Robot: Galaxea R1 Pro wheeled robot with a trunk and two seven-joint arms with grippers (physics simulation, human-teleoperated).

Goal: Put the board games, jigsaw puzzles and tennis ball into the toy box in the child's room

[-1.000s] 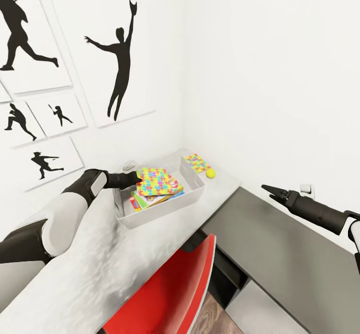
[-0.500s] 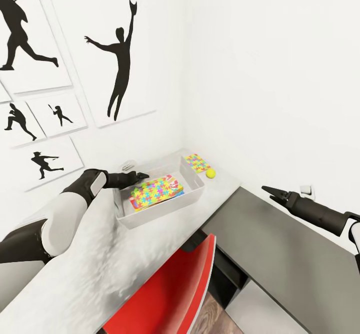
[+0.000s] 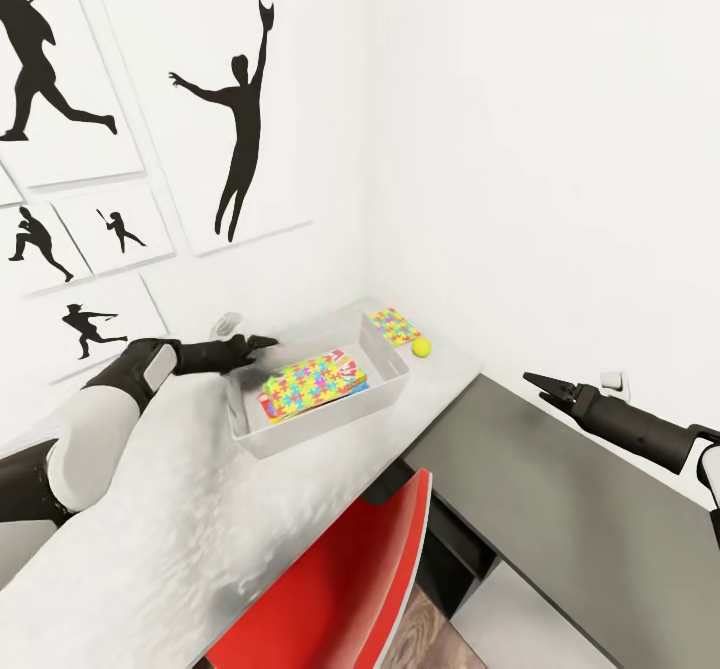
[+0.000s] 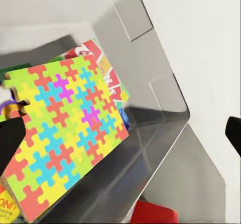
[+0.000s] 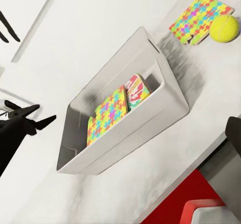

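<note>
- Left gripper [image 3: 262, 341] hangs open and empty beside the toy box [image 3: 385, 398].
- One puzzle [image 3: 312, 382] lies inside atop the games.
- Second puzzle [image 3: 393, 326] and ball [image 3: 421, 347] wait on the table [image 3: 200, 529].
- Right gripper [image 3: 534, 381]: open and empty.

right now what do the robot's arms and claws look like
Both arms have glossy white shells with dark grey to black joints and forearms. The left claw and right claw are black, each ending in two slim pointed fingers. No cables or markings are visible.

jigsaw puzzle [image 3: 308, 381] dropped flat into toy box [image 3: 395, 386]; left gripper [image 3: 258, 342] let go, drew back, empty.
</note>
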